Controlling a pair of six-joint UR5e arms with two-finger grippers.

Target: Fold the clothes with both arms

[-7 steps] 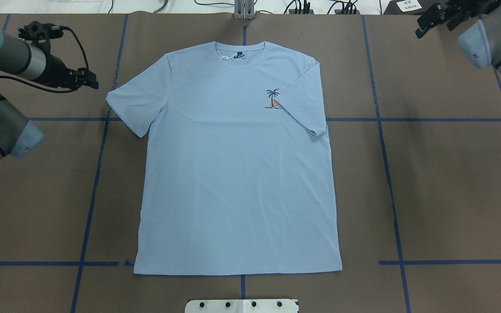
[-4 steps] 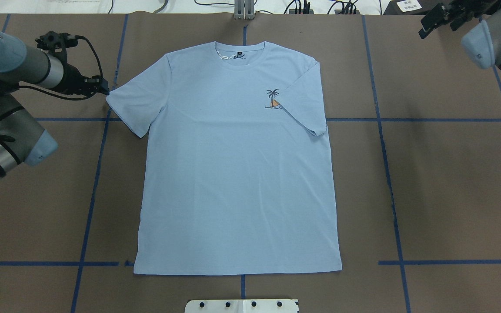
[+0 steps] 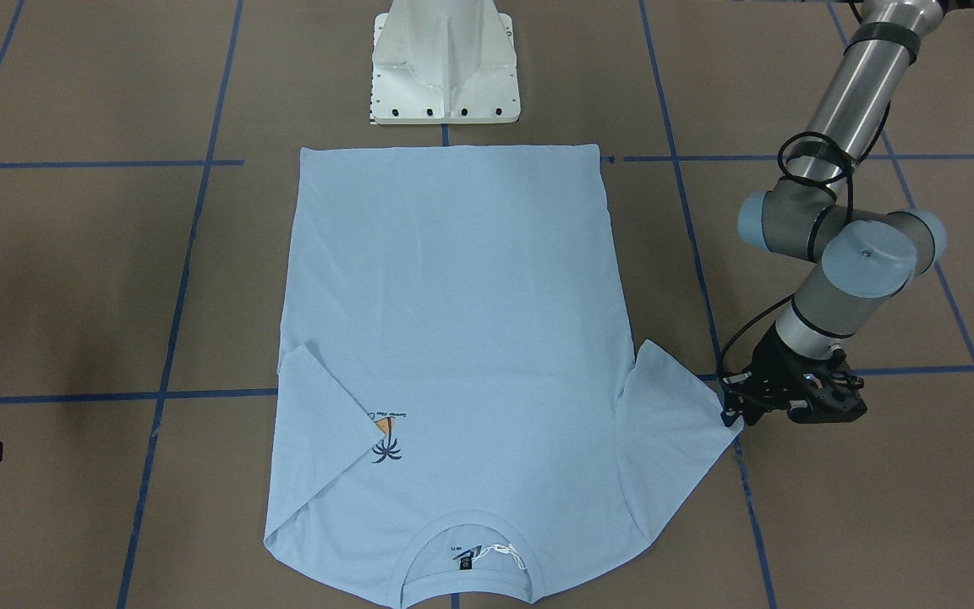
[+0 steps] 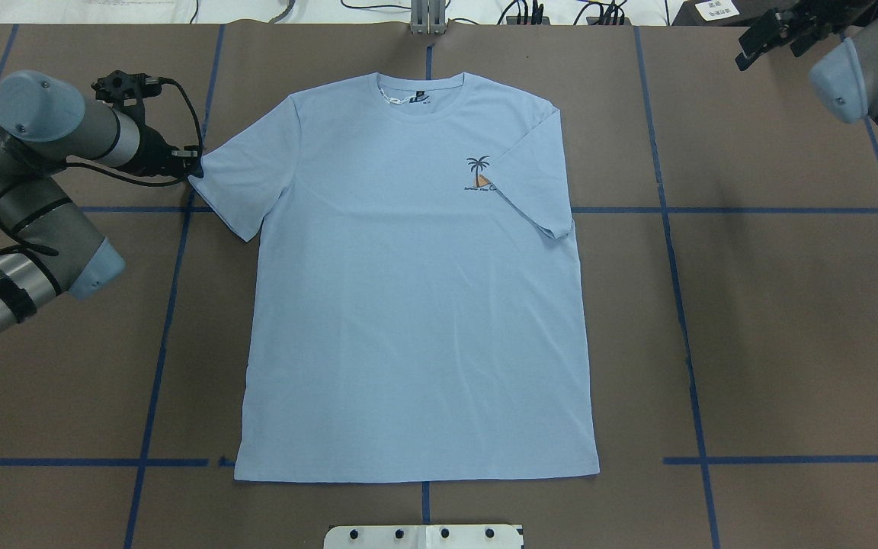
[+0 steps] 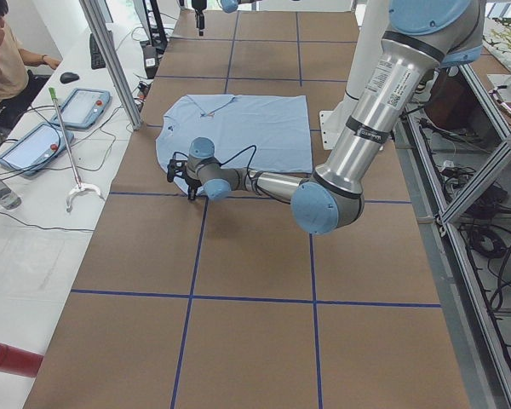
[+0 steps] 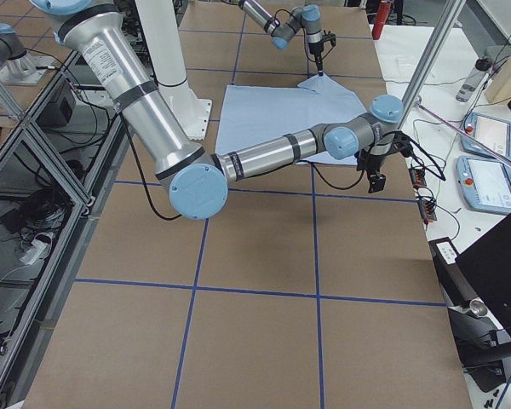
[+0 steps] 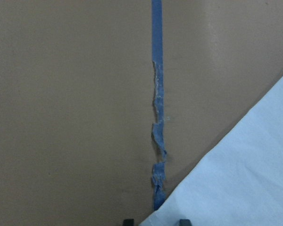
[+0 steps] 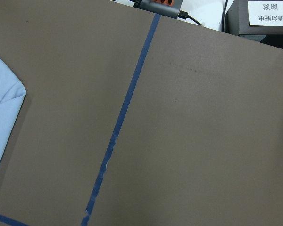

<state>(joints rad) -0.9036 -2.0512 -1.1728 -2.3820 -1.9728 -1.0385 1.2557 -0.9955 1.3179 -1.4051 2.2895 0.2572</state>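
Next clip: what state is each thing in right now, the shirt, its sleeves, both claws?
T-shirt: flat, front up, body unfolded.
Sleeve on robot's right: folded in over the chest.
Sleeve on robot's left: spread flat.
Left claw: open, straddling that sleeve's corner.
Right claw: clear of the T-shirt; wide open.

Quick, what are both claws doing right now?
Left claw: open, fingertips on either side of a sleeve corner of the T-shirt.
Right claw: wide open; it is far from the T-shirt.
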